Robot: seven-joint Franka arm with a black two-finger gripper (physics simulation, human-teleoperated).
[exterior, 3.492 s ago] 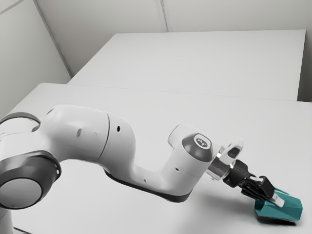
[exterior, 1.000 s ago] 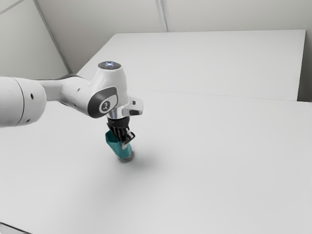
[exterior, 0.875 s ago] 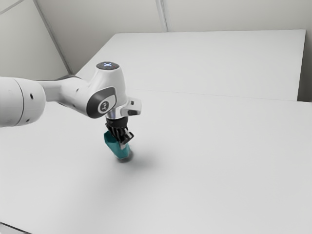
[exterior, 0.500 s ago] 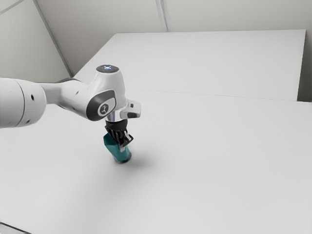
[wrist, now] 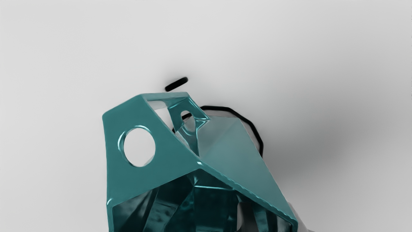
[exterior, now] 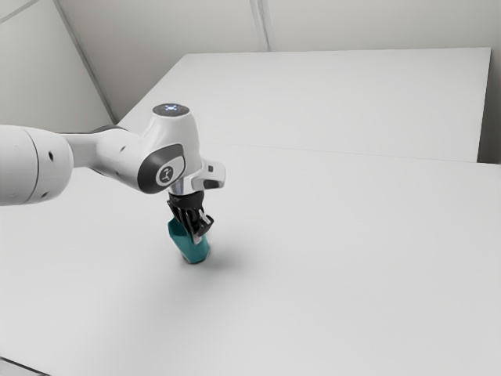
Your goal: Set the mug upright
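Observation:
In the exterior view, my gripper [exterior: 199, 235] points down at the teal mug [exterior: 189, 249], left of the middle. It is shut on the mug's wall, one finger inside the mouth and one outside. The mug's mouth faces up, with a slight lean toward the exterior view's left, and its base is at or just above the table; contact cannot be told. Seen from the wrist, the faceted mug [wrist: 225, 138] shows its open mouth and its handle with a round hole, and the gripper [wrist: 273, 219] straddles the wall.
The white table [exterior: 337, 258] extends around the mug, with a second white surface [exterior: 337, 94] behind it. In the wrist view, a dark curved band and a short black strip [wrist: 176, 84] show on the table beside the mug.
From the exterior view's right, my gripper has carried the mug left and turned it from lying to nearly upright. Over the last half second it sank slightly and its lean lessened.

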